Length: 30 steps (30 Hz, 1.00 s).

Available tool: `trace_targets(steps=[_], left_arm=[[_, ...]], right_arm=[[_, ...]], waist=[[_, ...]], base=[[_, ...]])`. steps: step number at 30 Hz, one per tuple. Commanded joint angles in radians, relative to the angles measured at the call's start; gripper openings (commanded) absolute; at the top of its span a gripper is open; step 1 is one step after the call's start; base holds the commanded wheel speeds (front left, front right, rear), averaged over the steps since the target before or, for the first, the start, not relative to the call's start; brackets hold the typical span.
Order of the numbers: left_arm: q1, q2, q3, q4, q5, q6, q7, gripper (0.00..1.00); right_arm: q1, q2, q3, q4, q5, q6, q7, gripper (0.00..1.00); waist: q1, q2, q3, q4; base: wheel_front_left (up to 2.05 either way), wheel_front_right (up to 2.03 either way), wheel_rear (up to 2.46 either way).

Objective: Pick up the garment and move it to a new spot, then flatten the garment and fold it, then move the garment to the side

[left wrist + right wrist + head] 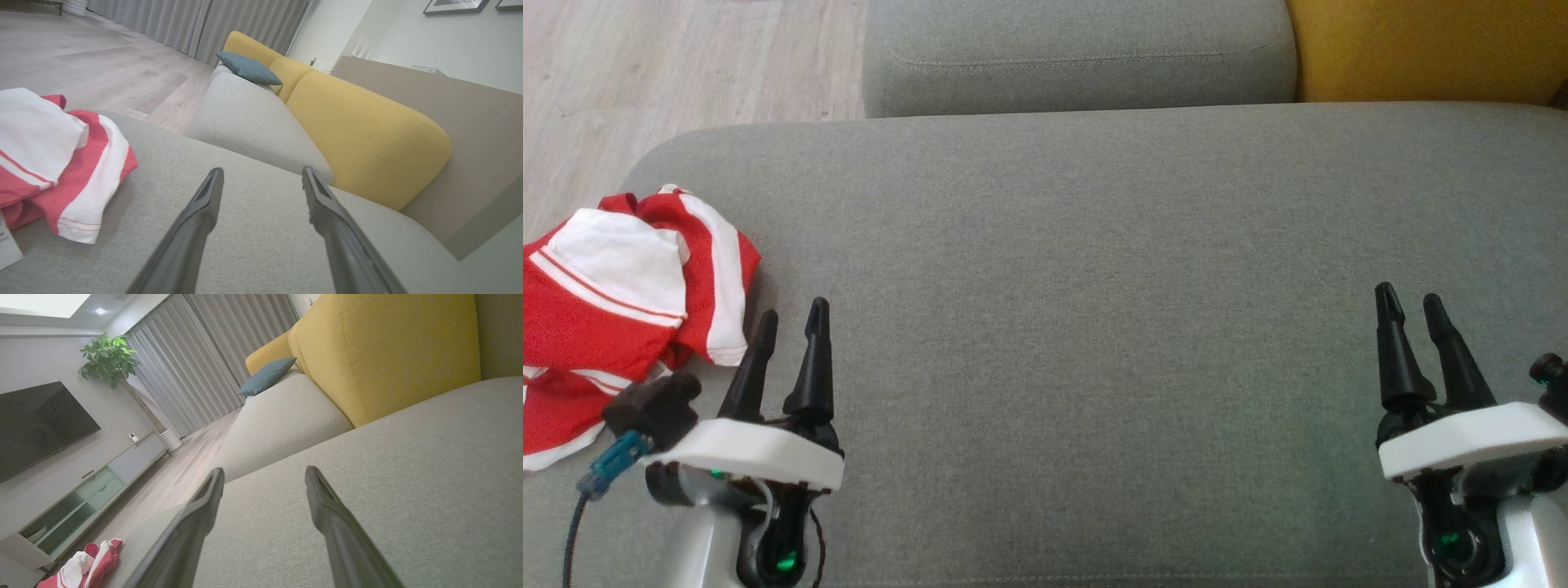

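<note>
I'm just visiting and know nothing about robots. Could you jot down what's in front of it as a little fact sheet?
surface: grey sofa seat
garment: red and white, crumpled at the seat's left end
left claw: open, empty, beside the garment, not touching it
right claw: open, empty, over bare seat on the right
behind: yellow backrest, blue pillow
progress: garment not yet picked up

no text, brand, number or sign can be read; a white tag [9, 249] at the near left edge, beside the garment [81, 183], bears faint grey marks, too blurred to read
</note>
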Motion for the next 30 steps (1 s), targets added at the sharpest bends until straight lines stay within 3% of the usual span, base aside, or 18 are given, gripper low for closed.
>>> trace_targets(steps=[1,30], left_arm=[[-0.063,0.019,0.013,-0.033,0.033,0.003,-0.015,1.00],[-0.073,0.037,-0.035,0.055,0.364,0.044,-0.100,1.00]], right_arm=[[-0.015,-0.015,0.017,-0.048,-0.032,-0.001,0.001,1.00],[0.029,0.020,0.007,-0.086,-0.367,-0.001,-0.044,1.00]], waist=[[0.0000,-0.0001,0.000,0.000],[0.0000,-0.0001,0.000,0.008]], base=[[0.00,0.00,0.00],[0.00,0.00,0.00]])
